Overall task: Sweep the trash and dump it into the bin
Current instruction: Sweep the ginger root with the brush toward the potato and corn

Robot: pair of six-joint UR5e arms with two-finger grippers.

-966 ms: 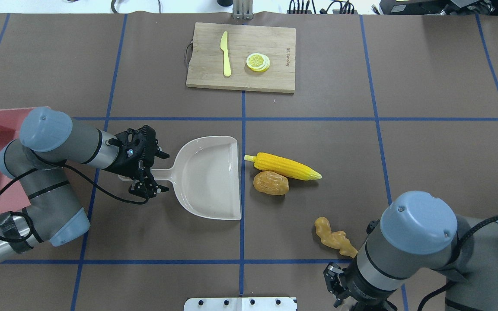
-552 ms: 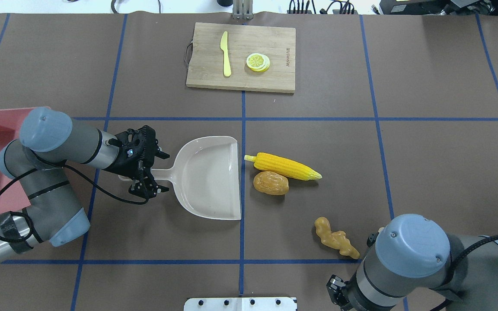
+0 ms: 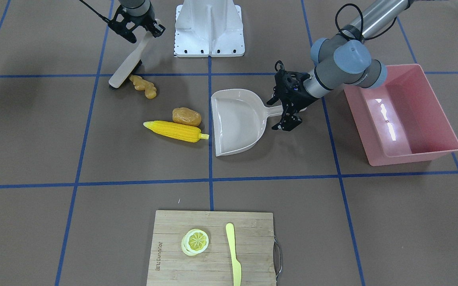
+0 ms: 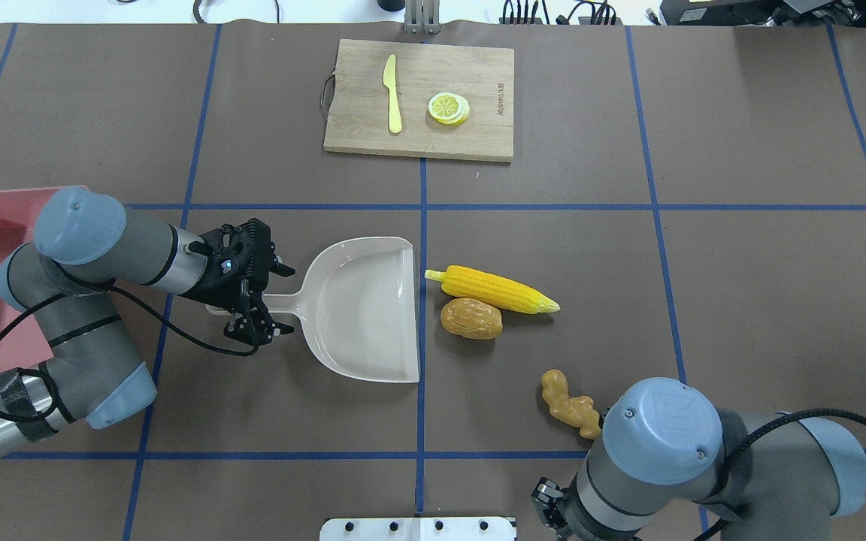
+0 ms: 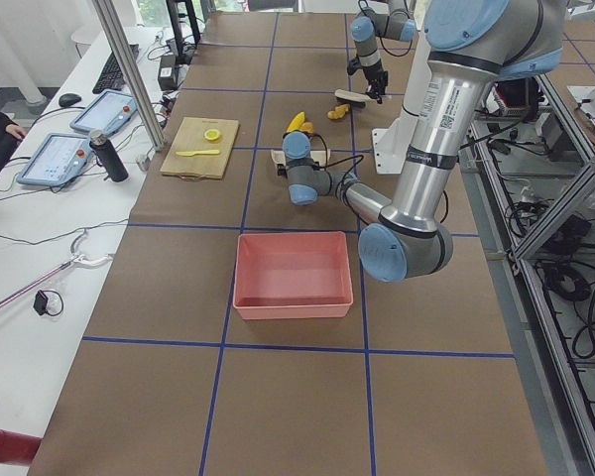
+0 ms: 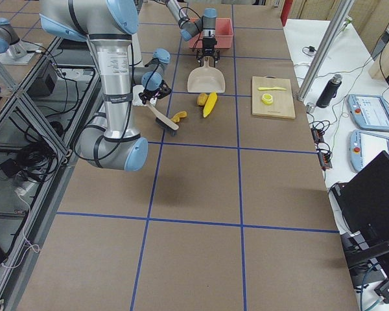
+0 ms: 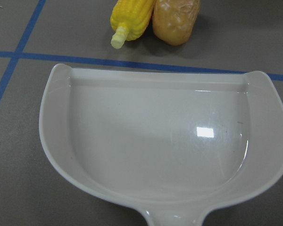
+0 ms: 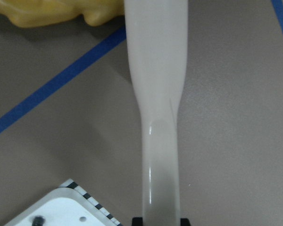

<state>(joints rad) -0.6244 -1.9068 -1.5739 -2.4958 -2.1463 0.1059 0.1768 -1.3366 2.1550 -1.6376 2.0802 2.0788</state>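
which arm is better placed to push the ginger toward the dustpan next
Right. The right gripper holds the brush, whose head sits against the ginger root. The left gripper is clamped on the dustpan handle, its mouth facing the trash.

One piece of lettering is a short burnt-in mark near one edge of the wooden cutting board (image 3: 213, 246), beside the lemon slices (image 3: 195, 241). It is too small and blurred to read. A label on the robot's arm also carries text.
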